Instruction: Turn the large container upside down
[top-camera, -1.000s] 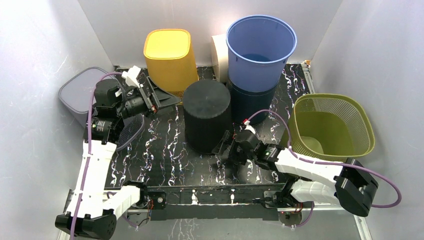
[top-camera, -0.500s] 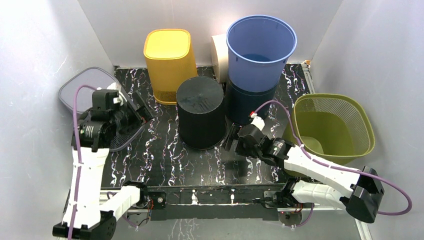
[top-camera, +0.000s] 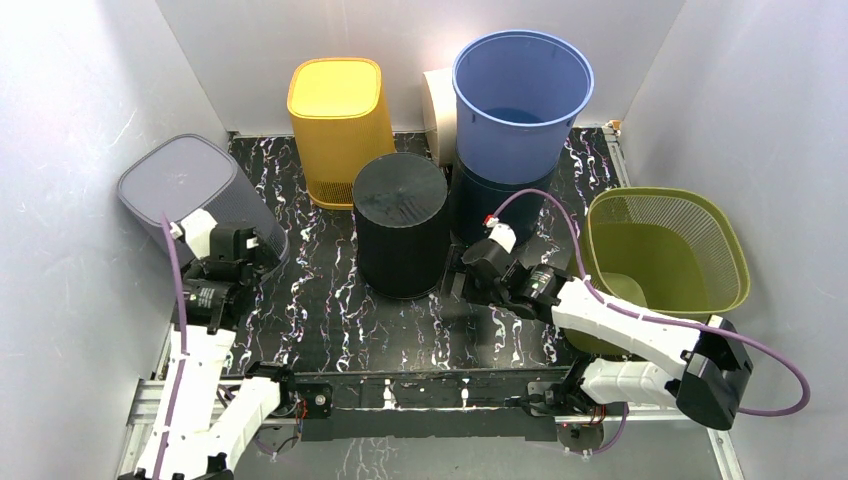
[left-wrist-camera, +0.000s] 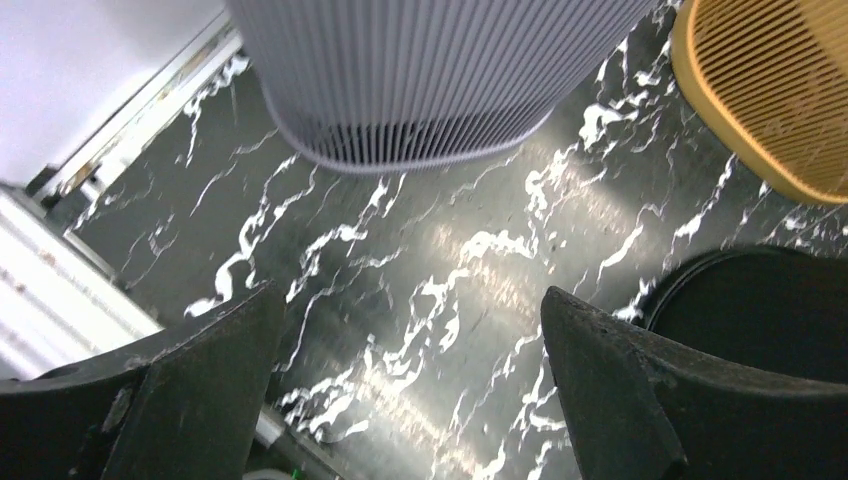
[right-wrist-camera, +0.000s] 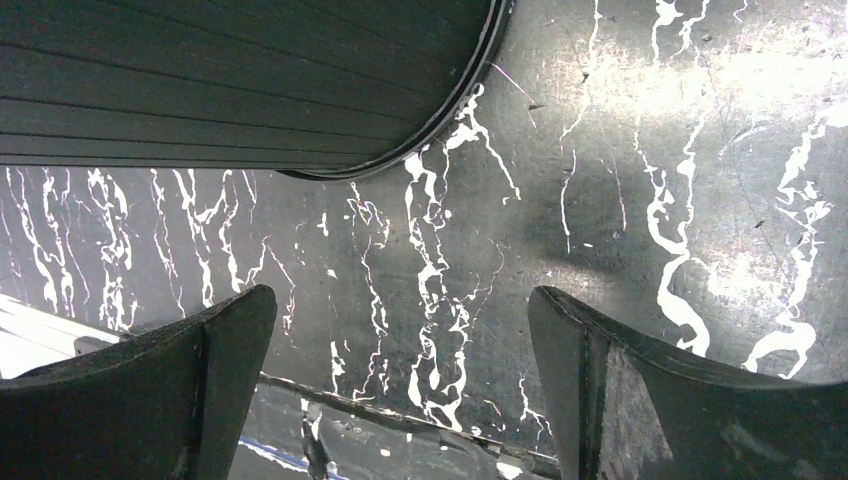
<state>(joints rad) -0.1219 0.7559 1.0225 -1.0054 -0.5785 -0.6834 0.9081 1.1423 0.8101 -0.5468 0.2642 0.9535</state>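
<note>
The large black ribbed container (top-camera: 400, 235) stands upside down in the middle of the table, closed base on top. It shows at the right edge of the left wrist view (left-wrist-camera: 760, 315) and at the top of the right wrist view (right-wrist-camera: 250, 80), rim on the tabletop. My left gripper (top-camera: 255, 262) is open and empty, left of the container and just in front of the grey bin; in its own view (left-wrist-camera: 415, 330) only tabletop lies between the fingers. My right gripper (top-camera: 452, 285) is open and empty beside the container's lower right rim, apart from it; its own view (right-wrist-camera: 400, 330) shows bare tabletop.
A grey ribbed bin (top-camera: 190, 190) stands base up at the left and shows in the left wrist view (left-wrist-camera: 430, 70). A yellow bin (top-camera: 340, 115) stands base up at the back. A blue bucket (top-camera: 520, 95) sits stacked on a dark one. A green mesh basket (top-camera: 665, 250) stands at the right.
The black container shifted slightly back and left and then stayed put. My left arm pulled back toward the near left, beside the grey bin. My right gripper moved slightly farther from me.
</note>
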